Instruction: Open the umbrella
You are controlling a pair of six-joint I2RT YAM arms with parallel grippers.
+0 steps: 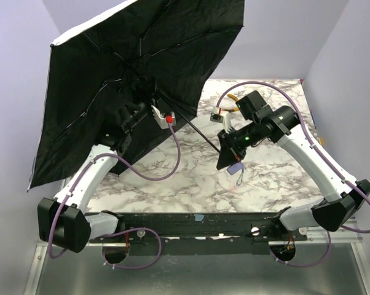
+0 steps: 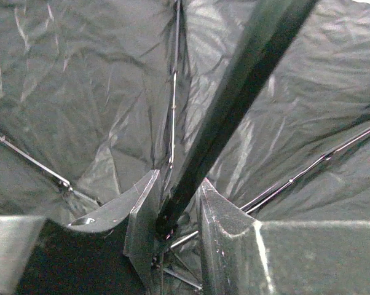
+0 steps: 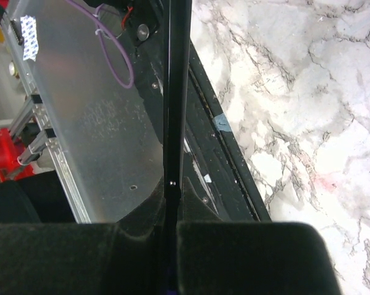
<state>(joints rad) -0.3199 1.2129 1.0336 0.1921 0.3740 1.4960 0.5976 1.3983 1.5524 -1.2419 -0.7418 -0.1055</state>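
Observation:
The umbrella is spread out, its black lining facing me and tilted up at the back left, with a pale outer edge showing along the rim. Its thin black shaft runs down to the right. My left gripper sits by the hub, closing around the shaft, which crosses slantwise between the fingers; ribs and lining fill that view. My right gripper is shut on the shaft's lower end, just above the lavender handle knob.
The marble tabletop lies under the shaft. A black rail and a metal plate run along the near edge. Purple cables loop from both arms. Pale walls stand behind and at both sides.

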